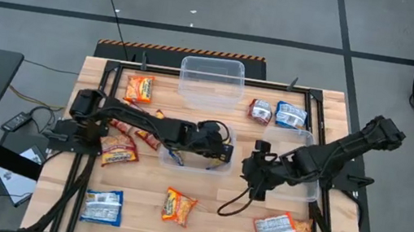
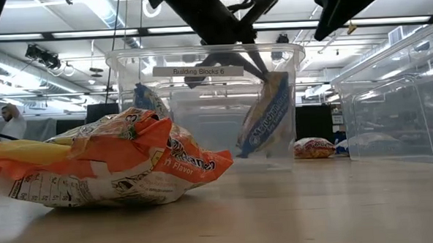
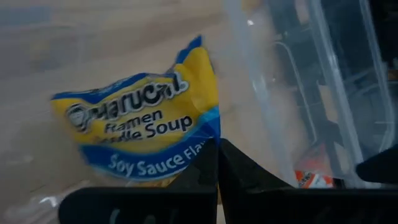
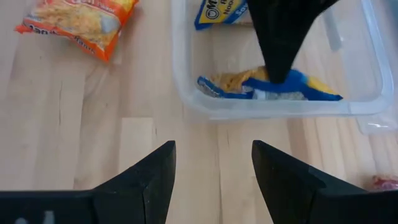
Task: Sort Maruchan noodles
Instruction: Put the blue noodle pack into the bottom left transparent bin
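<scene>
While the left gripper point(image 3: 217, 163) pinches a blue-yellow noodle packet point(image 3: 146, 124) by its edge, dangling below its jaws inside the central tub point(image 1: 222, 166) for release, the right gripper point(image 4: 213, 163) waits nearby, jaws spread and empty.

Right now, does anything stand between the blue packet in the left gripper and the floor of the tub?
Nothing visible does. The left gripper is shut on the blue packet, already inside the middle tub. Below it is bare tub floor; another blue packet lies to one side.
</scene>
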Action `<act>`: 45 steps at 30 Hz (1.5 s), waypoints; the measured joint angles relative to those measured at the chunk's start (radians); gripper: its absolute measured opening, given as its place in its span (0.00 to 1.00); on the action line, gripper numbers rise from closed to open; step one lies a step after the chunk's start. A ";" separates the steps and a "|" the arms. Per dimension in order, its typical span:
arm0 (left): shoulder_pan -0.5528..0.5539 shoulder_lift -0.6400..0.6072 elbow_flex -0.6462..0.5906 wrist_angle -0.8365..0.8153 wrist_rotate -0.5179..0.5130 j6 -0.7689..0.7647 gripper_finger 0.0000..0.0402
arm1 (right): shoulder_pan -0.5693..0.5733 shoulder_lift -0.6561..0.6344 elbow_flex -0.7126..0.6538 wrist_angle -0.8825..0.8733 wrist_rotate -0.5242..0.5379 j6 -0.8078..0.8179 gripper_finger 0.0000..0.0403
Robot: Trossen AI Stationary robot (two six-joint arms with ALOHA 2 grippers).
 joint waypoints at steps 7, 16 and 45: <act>-0.002 0.002 -0.001 -0.065 0.040 0.030 0.07 | -0.006 0.000 0.000 0.009 -0.001 0.001 0.54; 0.005 0.001 0.014 -0.101 0.043 0.072 0.21 | -0.014 0.000 0.000 0.016 -0.001 0.003 0.54; -0.655 -0.254 0.104 -0.870 0.191 0.174 0.33 | 0.131 -0.245 0.000 -0.009 0.030 -0.026 0.54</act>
